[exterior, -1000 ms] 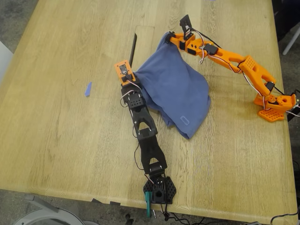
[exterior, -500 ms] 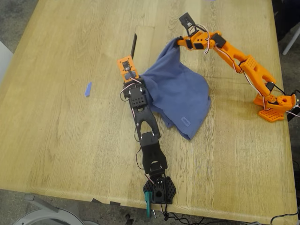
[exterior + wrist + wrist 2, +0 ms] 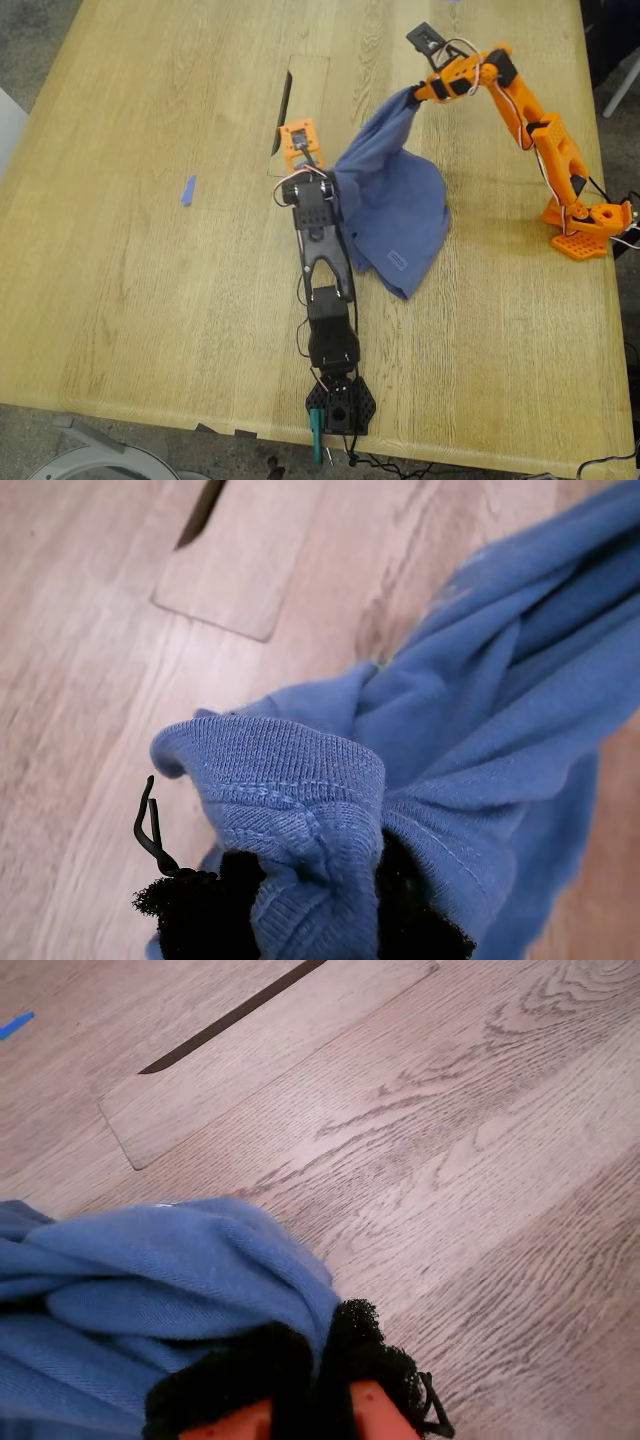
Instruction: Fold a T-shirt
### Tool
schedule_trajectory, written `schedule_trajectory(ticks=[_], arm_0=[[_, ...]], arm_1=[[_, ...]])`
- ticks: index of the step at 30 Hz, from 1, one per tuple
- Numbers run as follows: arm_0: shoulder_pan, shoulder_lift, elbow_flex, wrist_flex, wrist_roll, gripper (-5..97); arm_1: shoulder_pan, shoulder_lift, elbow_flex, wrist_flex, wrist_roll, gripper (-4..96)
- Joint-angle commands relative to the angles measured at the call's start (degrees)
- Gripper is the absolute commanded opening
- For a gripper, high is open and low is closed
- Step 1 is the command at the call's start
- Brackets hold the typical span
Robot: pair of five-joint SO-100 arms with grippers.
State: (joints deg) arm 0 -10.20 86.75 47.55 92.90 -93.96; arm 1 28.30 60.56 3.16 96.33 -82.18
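The slate-blue T-shirt (image 3: 395,200) hangs bunched between both grippers, its lower part resting on the table; the chest print is hidden. My first gripper (image 3: 318,168), on the black arm, is shut on a ribbed hem of the shirt (image 3: 300,790) near the middle of the exterior view. Its black pads (image 3: 200,910) clamp the cloth. My second gripper (image 3: 415,92), on the orange arm, is shut on another edge of the shirt (image 3: 150,1290), raised at the exterior view's upper right. Its padded fingers (image 3: 370,1370) pinch the fabric.
A tiny blue scrap (image 3: 187,190) lies on the wood at the exterior view's left and also shows in the second wrist view (image 3: 15,1025). An inset cover plate with a dark slot (image 3: 305,90) sits behind the shirt. The orange base (image 3: 585,225) and black base (image 3: 340,405) stand near table edges.
Both grippers moved toward the exterior view's right and upward, carrying the shirt's held edges. The shirt is now lifted higher and drawn narrower between them.
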Motion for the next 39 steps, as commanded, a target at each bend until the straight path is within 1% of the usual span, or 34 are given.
schedule_trajectory(ticks=[1,7,15,18,22,25,28,30,39], arm_0=[[-0.4,11.3,-5.0,8.6,-0.9,0],[2.7,14.4,-3.3,12.4,-1.2,0],[9.8,18.8,2.8,12.0,-1.8,0],[13.2,23.1,9.6,11.7,-1.9,0],[18.0,31.9,24.0,8.3,-2.2,0],[21.8,37.2,32.4,4.3,-2.3,0],[24.6,41.0,39.3,-2.4,-2.3,0],[25.8,43.1,44.1,-9.2,-2.0,0],[32.1,51.2,64.9,-30.1,-1.8,0]], arm_1=[[0.4,9.9,6.1,0.9,0.1,0.1],[-2.1,22.9,25.8,0.9,0.2,0.1],[-3.4,35.8,44.2,0.7,0.3,0.1],[-4.3,41.9,53.3,0.6,0.4,0.1],[-5.4,50.1,66.0,-1.4,0.4,0.1],[-6.4,55.0,73.9,-3.6,0.5,0.1],[-8.0,60.6,82.1,-5.1,0.6,0.1],[-8.7,63.9,87.2,-6.9,0.6,0.0],[-9.8,78.0,110.7,-22.5,0.2,0.0]])
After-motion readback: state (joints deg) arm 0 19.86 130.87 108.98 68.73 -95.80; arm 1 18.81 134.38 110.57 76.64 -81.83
